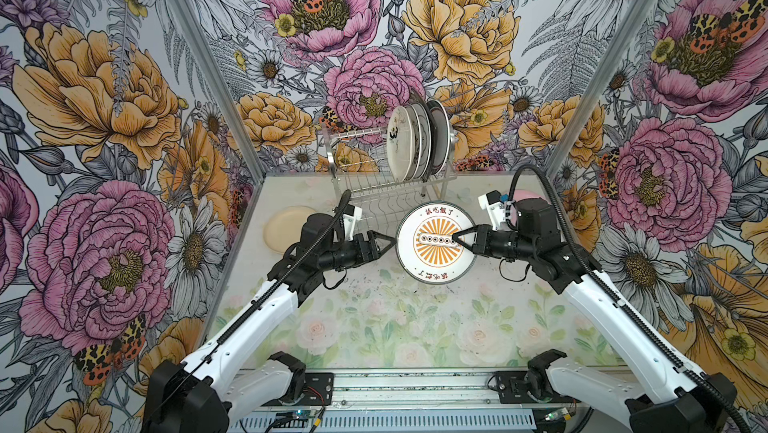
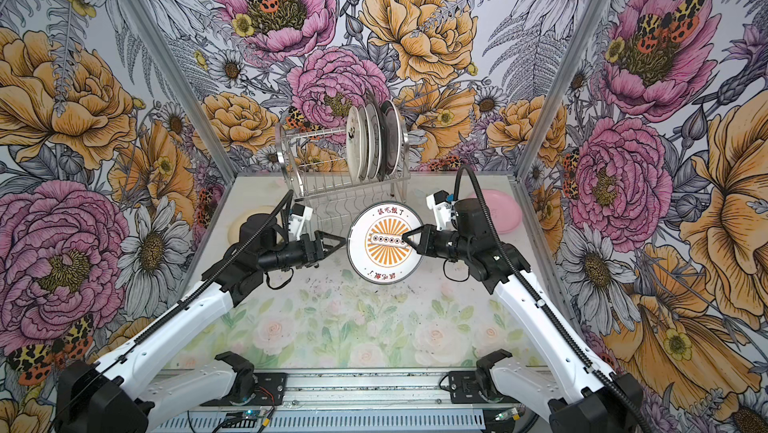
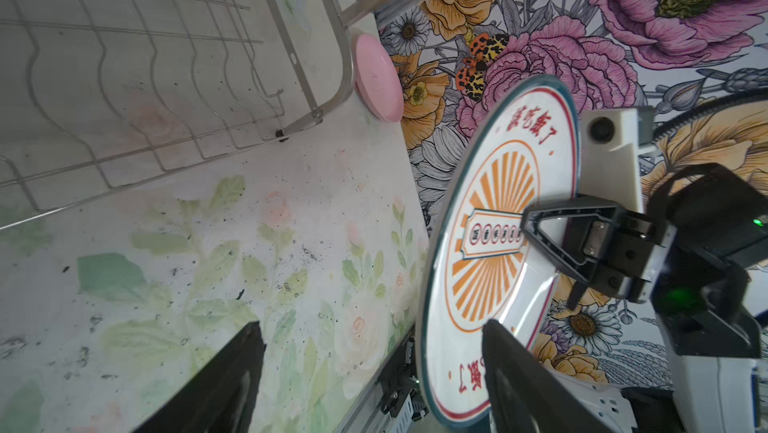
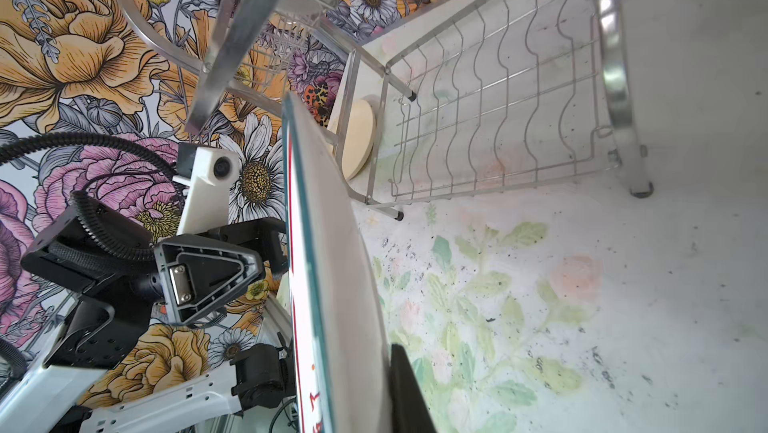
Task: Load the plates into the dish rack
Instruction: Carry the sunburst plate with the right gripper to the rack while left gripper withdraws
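The dish rack (image 1: 386,189) stands at the table's (image 1: 374,327) far edge, with plates (image 1: 417,140) at its upper tier's right end. Before it the sunburst plate (image 1: 434,262) hangs upright, clenched by the right gripper (image 1: 457,238). The left gripper (image 1: 388,242) gapes empty beside its rim. This looks like the carrying step, and next the plate needs edge-on alignment with a free slot.

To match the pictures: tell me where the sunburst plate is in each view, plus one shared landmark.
Top view: sunburst plate at centre, in front of dish rack.
Top view: sunburst plate at centre, in front of dish rack.
Left wrist: sunburst plate upright, printed face showing, dish rack beside it.
Right wrist: sunburst plate edge-on mid-frame, back toward dish rack.
Shared landmark: dish rack.
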